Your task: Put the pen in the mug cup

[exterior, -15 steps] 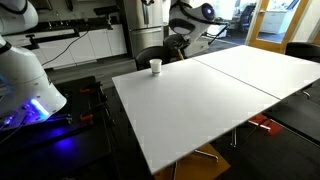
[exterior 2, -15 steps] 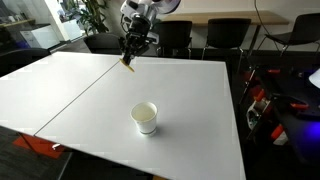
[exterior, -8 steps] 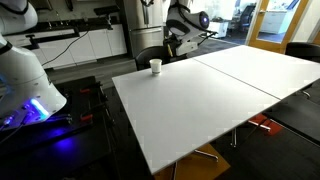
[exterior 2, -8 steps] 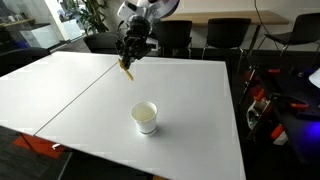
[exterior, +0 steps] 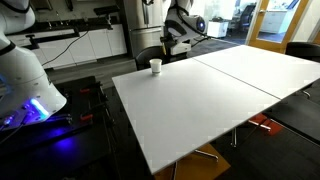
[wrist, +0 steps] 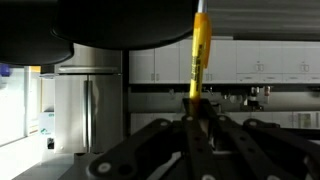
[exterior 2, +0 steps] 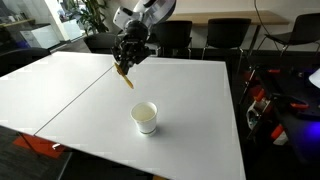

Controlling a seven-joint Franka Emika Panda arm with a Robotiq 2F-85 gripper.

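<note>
gripper (exterior 2: 125, 69) clamped shut on pen (wrist: 200, 50) above table (exterior 2: 190, 110) | mug cup (exterior 2: 145, 117) stood upright, interior apparently plain white | pen hung well apart from it

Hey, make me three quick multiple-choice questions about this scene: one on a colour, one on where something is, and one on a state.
1. What colour is the mug cup?
A) red
B) white
C) black

2. Where is the pen?
A) in the gripper, above the table
B) lying flat on the table
C) inside the mug cup

3. How does the mug cup stand?
A) on its side
B) upside down
C) upright, mouth up

Answers:
1. B, since the cup looks white in both exterior views.
2. A, since the wrist view shows the pen clamped in the gripper and an exterior view shows it hanging clear of the tabletop.
3. C, since the cup's round open mouth faces up in an exterior view.
</note>
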